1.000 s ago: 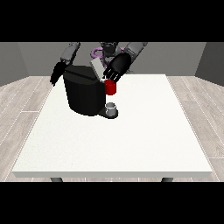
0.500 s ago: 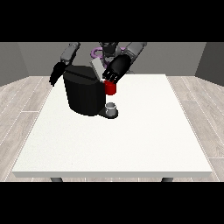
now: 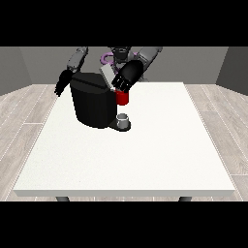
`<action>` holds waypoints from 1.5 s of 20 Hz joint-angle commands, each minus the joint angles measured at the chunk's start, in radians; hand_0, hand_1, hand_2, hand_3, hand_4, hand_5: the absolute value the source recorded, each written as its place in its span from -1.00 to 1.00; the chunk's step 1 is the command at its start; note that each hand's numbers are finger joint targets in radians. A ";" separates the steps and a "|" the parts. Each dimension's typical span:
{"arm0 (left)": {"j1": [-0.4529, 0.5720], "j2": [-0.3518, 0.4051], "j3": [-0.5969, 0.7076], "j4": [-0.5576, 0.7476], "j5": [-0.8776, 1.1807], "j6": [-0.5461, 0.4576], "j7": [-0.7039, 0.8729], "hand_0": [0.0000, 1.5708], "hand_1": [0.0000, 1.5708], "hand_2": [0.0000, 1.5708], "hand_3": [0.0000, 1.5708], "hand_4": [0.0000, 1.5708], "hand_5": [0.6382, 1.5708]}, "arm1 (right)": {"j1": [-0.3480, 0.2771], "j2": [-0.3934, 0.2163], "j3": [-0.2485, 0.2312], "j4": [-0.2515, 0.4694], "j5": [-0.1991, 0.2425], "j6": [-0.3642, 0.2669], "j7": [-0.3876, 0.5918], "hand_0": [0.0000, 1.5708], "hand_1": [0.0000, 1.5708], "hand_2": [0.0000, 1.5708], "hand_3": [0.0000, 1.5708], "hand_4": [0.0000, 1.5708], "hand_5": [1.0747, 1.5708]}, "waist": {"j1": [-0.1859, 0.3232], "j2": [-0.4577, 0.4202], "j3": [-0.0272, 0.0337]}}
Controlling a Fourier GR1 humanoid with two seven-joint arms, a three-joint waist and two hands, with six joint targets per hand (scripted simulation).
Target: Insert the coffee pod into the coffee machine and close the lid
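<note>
— How many of each thing do you count?

— One white desk (image 3: 145, 160). One black coffee machine (image 3: 94, 104) standing on it towards the far left part. One light grey lid (image 3: 105, 75) tilted up at the machine's top. One red thing at the machine (image 3: 122, 98), on its right face. One small grey thing (image 3: 123, 117) on the machine's base just below the red one; I cannot tell whether it is the coffee pod or a cup. And two black hands.

— Where are the hands?

— The hand at the view's right (image 3: 127, 77) is above the red thing, just beside the raised lid, at the machine's top right corner. Its fingers look curled downward towards the red thing, but I cannot tell whether they hold anything. The hand at the view's left (image 3: 62, 83) hangs beside the machine's upper left edge, apart from the lid; its fingers look fairly straight and point down, with nothing in them.

— And the pod itself?

— It does not show plainly anywhere.

— What differs from half a second ago?

— Very little. The machine, the red thing and the grey thing lie as they did. The hand at the view's right has moved slightly left and down by the lid, and the hand at the view's left has kept its place.
</note>
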State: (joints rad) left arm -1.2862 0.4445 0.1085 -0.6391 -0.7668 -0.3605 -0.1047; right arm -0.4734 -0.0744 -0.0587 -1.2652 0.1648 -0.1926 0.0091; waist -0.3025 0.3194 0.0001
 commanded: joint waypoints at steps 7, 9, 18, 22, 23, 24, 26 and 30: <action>0.024 0.030 -0.045 0.018 -0.091 0.103 -0.038 0.48 0.48 0.50 0.34 -1.00 1.00 | -0.035 -0.017 -0.001 -0.027 0.003 0.005 0.023 -1.00 -1.00 -1.00 -1.00 -1.00 1.00 | -0.027 0.058 -0.0002; 0.031 0.055 -0.054 0.020 -0.092 0.066 -0.097 0.45 0.45 0.46 0.27 -1.00 1.00 | -0.016 -0.012 -0.001 -0.031 0.007 -0.006 0.031 -1.00 -1.00 -1.00 -1.00 -1.00 1.00 | -0.013 0.034 -0.0002; 0.012 0.002 -0.003 0.010 -0.059 0.135 -0.083 0.59 0.59 0.54 0.22 -1.00 1.00 | -0.019 -0.018 -0.011 -0.019 -0.013 0.017 0.013 -1.00 -1.00 -1.00 -1.00 -0.89 1.00 | -0.021 0.034 0.0000; -0.032 0.053 0.002 -0.003 -0.066 0.116 -0.114 0.54 0.54 0.51 0.24 -1.00 1.00 | -0.022 -0.045 -0.031 0.018 -0.005 0.014 -0.050 -1.00 -1.00 -1.00 -1.00 -0.86 1.00 | -0.016 0.092 0.0005; -0.005 0.041 0.005 0.027 -0.076 0.160 -0.113 0.56 0.56 0.53 0.24 -1.00 1.00 | -0.029 -0.015 0.015 -0.047 0.016 0.005 0.009 -1.00 -1.00 -1.00 -1.00 -1.00 1.00 | -0.053 0.085 -0.0001; 0.004 0.045 0.003 0.029 -0.076 0.148 -0.126 0.57 0.57 0.54 0.23 -1.00 1.00 | -0.012 -0.006 0.023 -0.042 0.016 0.008 0.022 -1.00 -1.00 -1.00 -1.00 -0.91 1.00 | -0.045 0.071 -0.0001; -0.024 0.063 0.005 0.029 -0.084 0.146 -0.121 0.59 0.59 0.55 0.20 -1.00 1.00 | -0.036 -0.012 0.026 -0.040 0.038 -0.008 0.047 -1.00 -1.00 -1.00 -1.00 -0.72 1.00 | -0.048 0.081 -0.0001; -0.030 0.093 -0.027 -0.006 -0.110 0.124 -0.180 0.33 0.33 0.34 -0.05 -1.00 1.00 | -0.066 -0.040 -0.032 0.006 0.006 -0.006 -0.016 -1.00 -1.00 -1.00 -1.00 -0.76 1.00 | -0.007 0.108 0.0005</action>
State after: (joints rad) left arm -1.3091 0.5230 0.0895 -0.6406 -0.8590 -0.2554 -0.2637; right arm -0.5147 -0.0950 -0.0565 -1.2834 0.1876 -0.2006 0.0147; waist -0.3299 0.4068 0.0016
